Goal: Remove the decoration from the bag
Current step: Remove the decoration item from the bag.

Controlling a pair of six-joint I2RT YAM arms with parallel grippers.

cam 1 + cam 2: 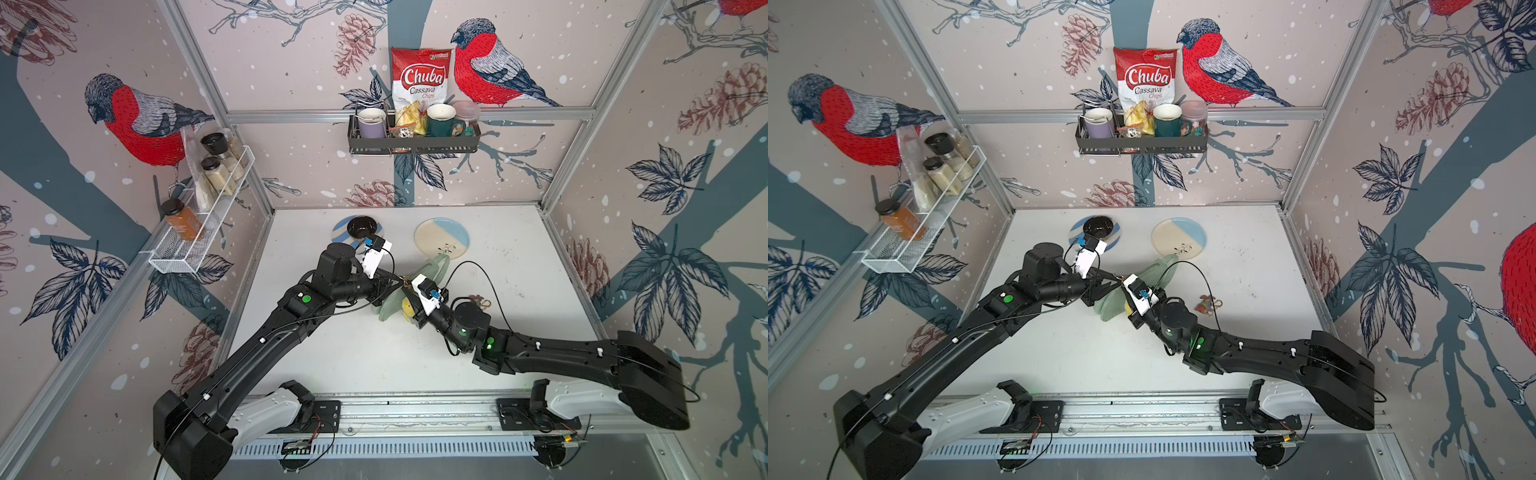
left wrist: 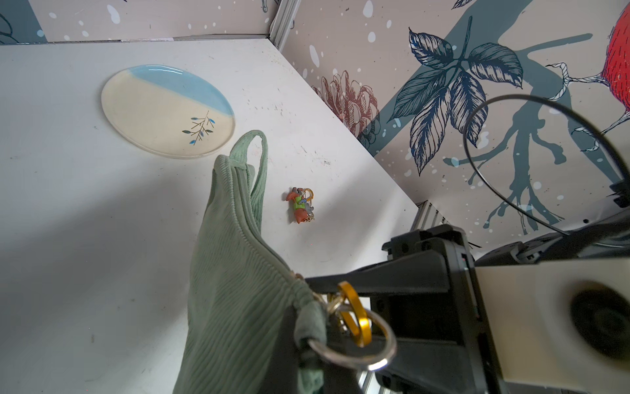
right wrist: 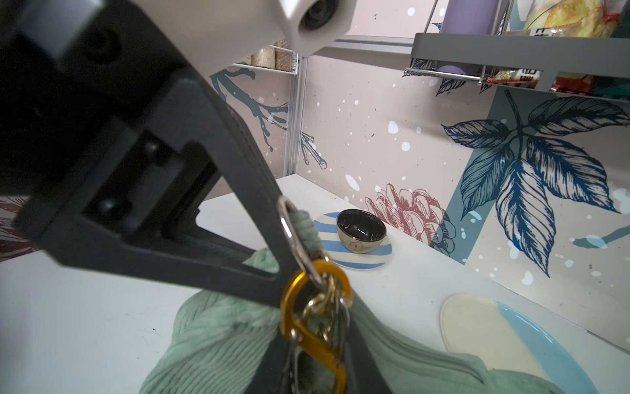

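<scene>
This job is looking roughly half done from where I am standing: a small orange figure charm [image 2: 298, 204] with its own clip is already lying loose on the white table [image 1: 374, 357], well apart from the bag. The sage-green corduroy bag [image 1: 435, 269] itself is hanging in the air over the middle of the table, between the two arms. The left gripper [image 1: 399, 279] is pinching the bag's corner tab right beside the silver ring [image 2: 341, 358], jaws pressed together, and so is carrying the pouch. A gold carabiner [image 3: 288, 300] is still hooked through that ring, and in a top view a yellow charm [image 1: 407, 308] is dangling under the bag, so I am judging that at least one decoration is left to come off. The right gripper [image 1: 409, 288] is sitting with its jaws on either side of the gold carabiner, standing narrow, though whether they are truly biting it I cannot tell. What is remaining, I am guessing, is working that clip open, sliding it off the ring and setting it down on the table
</scene>
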